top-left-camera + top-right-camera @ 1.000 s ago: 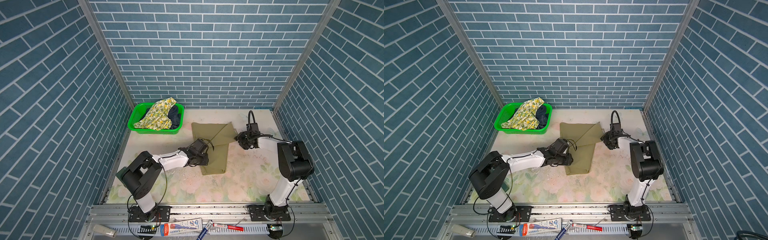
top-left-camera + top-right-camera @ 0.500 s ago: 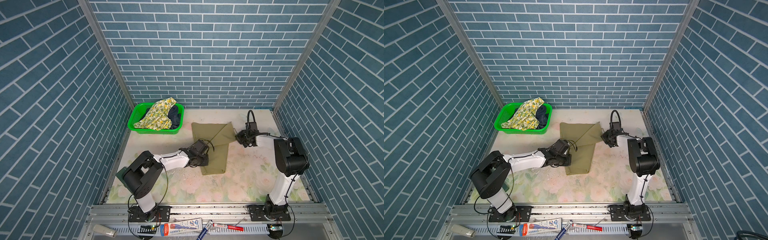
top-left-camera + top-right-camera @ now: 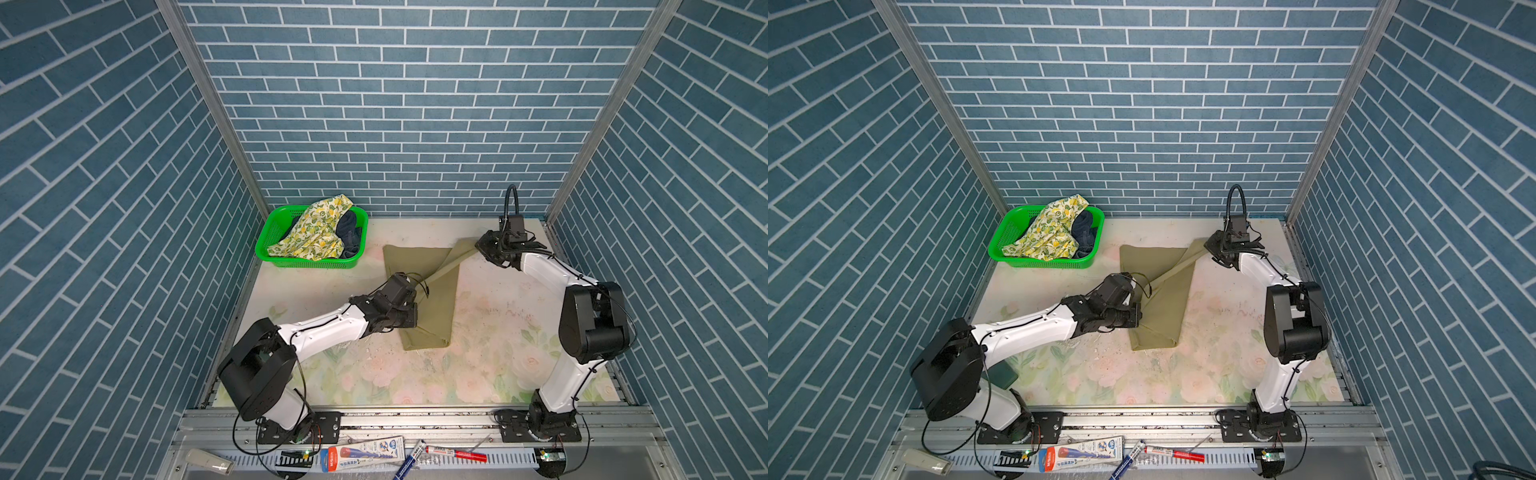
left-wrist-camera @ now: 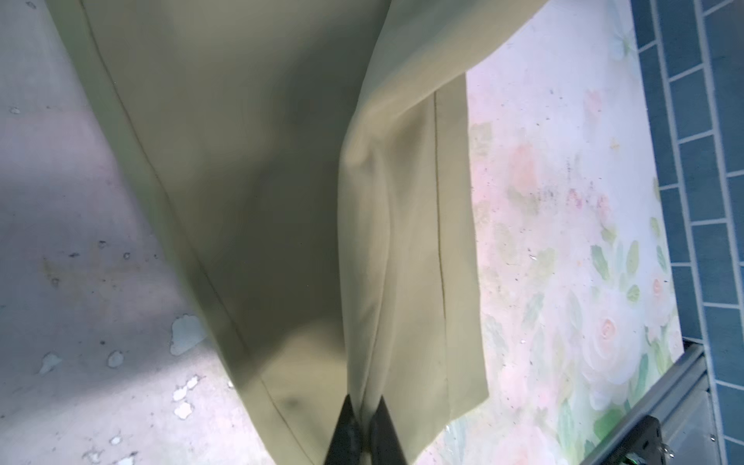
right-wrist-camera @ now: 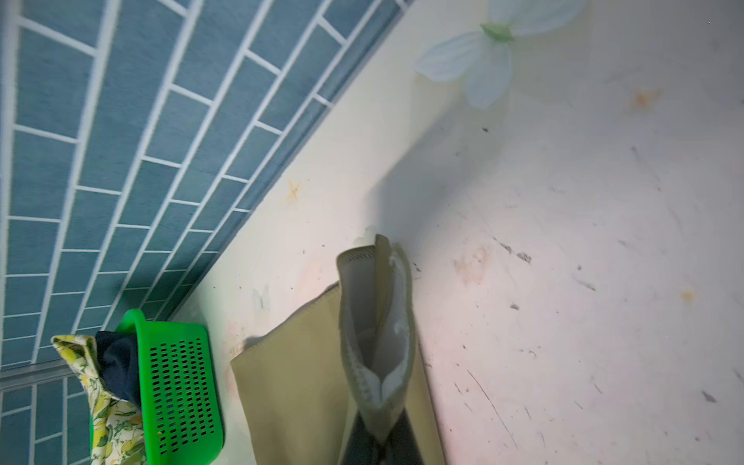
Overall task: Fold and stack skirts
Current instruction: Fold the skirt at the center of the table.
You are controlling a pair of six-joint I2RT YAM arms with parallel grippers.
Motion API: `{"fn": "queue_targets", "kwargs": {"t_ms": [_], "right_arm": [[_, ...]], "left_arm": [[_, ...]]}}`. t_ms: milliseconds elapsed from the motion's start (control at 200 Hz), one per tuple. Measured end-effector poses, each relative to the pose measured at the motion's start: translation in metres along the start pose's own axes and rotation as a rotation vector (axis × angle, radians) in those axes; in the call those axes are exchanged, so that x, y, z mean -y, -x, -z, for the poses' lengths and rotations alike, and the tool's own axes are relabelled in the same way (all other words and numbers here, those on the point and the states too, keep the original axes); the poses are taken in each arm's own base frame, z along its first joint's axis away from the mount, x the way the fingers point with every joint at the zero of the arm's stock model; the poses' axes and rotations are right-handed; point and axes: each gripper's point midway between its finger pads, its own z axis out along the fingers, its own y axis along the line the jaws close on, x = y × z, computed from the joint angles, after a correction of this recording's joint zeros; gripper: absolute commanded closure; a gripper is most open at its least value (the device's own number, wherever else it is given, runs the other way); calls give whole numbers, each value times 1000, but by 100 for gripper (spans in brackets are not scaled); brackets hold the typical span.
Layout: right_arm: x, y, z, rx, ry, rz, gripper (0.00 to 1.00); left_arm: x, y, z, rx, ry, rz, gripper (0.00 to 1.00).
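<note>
An olive-khaki skirt (image 3: 432, 299) (image 3: 1163, 307) lies partly folded on the floral table, and a taut ridge of cloth runs across it between my two grippers. My left gripper (image 3: 415, 311) (image 4: 364, 406) is shut on a fold at the skirt's near left edge. At the far right corner my right gripper (image 3: 478, 245) (image 5: 380, 439) is shut on the waistband end (image 5: 374, 314), which stands up from the jaws. A cream lemon-print skirt (image 3: 316, 232) (image 5: 108, 426) and a dark navy skirt (image 3: 351, 235) (image 5: 118, 370) lie heaped in the basket.
The green mesh basket (image 3: 307, 264) (image 5: 181, 394) stands at the back left, close to the olive skirt's far edge. Blue brick walls close in three sides. Pens and a tube (image 3: 365, 453) lie on the front rail.
Both grippers have gone from open to shut on the olive skirt. The arms have risen with the cloth they hold, and the rest of the skirt lies much as before.
</note>
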Motion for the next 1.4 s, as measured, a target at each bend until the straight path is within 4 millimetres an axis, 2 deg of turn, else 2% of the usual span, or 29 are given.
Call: {"fn": "queue_targets", "kwargs": {"t_ms": [95,230,380,515,715,965,1005,1035,1120,1190,1240,1295,1400], "right_arm": [[-8,3,3,6,6,44,100],[-26,4,8,7,28,97,100],[-61,7,13,15,81,158,100],[-97,-1,8,13,137,224,100],[-134,-34,-16,-35,184,308,100],[-139,-89,-71,-131,196,352,100],[-140,-97,-79,-143,205,355,93],[-142,-102,-85,-153,213,354,84],[-147,-112,-100,-169,248,344,49],[-151,-114,-104,-173,276,343,28],[-154,-113,-103,-170,294,344,20],[-161,-108,-100,-152,318,347,18],[-169,-95,-88,-124,340,344,18]], "left_arm": [[6,-7,5,3,-12,-1,100],[3,-25,7,-10,-6,10,100],[5,-34,12,3,-17,23,100],[7,-36,18,31,-33,46,100],[-10,-50,12,18,-1,86,100],[-40,-76,-5,-41,84,127,100],[-43,-79,-7,-49,94,132,98],[-45,-80,-7,-51,99,134,95],[-52,-82,-8,-57,113,150,81],[-59,-86,-9,-67,128,164,59],[-65,-91,-9,-76,145,171,46],[-66,-91,-6,-73,143,169,33],[-67,-88,-2,-63,145,174,25]]}}
